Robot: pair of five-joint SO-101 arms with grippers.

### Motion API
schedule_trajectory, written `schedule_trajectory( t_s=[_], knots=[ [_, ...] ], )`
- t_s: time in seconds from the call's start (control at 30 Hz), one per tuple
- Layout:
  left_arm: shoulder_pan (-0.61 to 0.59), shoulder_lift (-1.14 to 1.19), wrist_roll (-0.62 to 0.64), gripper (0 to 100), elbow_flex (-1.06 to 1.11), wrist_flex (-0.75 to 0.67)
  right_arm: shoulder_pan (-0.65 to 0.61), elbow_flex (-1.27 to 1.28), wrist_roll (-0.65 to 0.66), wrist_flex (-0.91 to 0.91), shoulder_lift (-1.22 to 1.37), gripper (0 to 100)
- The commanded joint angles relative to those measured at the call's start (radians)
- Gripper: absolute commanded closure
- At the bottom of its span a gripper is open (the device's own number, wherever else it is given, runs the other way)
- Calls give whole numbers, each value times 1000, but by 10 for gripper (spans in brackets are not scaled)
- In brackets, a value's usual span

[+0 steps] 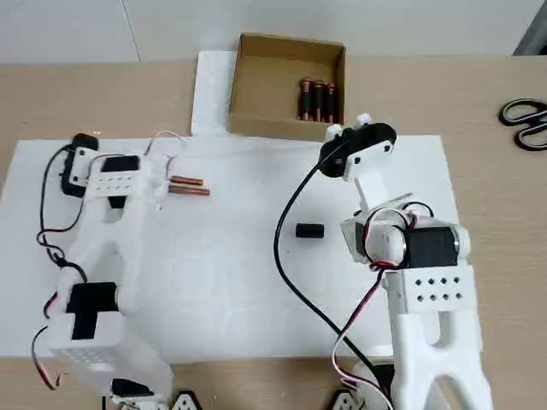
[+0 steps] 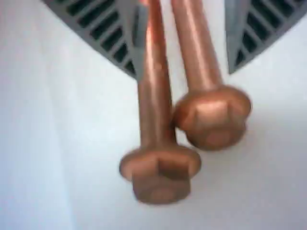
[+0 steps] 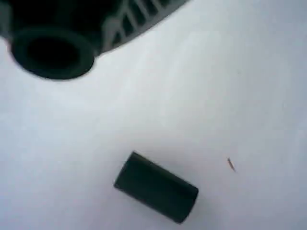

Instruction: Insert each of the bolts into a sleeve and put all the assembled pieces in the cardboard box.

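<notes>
Nine o'clock: left fingers (image 2: 105, 33), released, straddle two bolts (image 1: 190, 185); we judge closing could pinch both together. Twelve: the box (image 1: 291, 41). Centre: a spare sleeve (image 1: 310, 231) lies on the bench (image 1: 85, 94). Two o'clock: right fingers (image 3: 139, 19) grasp a sleeve (image 3: 53, 52).

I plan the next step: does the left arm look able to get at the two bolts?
Probably yes. Both bolts lie inside the open left pincer on the white sheet, with nothing covering them.
</notes>
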Motion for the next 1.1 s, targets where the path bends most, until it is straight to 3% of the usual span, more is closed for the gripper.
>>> schedule_trajectory(
  t_s=[0.0,0.3,1.07],
  knots=[
    [-8,8,2,895,-38,-20,4,-12,-8,-12,-8,995],
    [-6,132,-3,896,-42,-20,2,-12,-11,-12,-8,995],
    [71,143,-29,897,-44,-77,2,-12,-12,-10,-8,995]
  ],
)
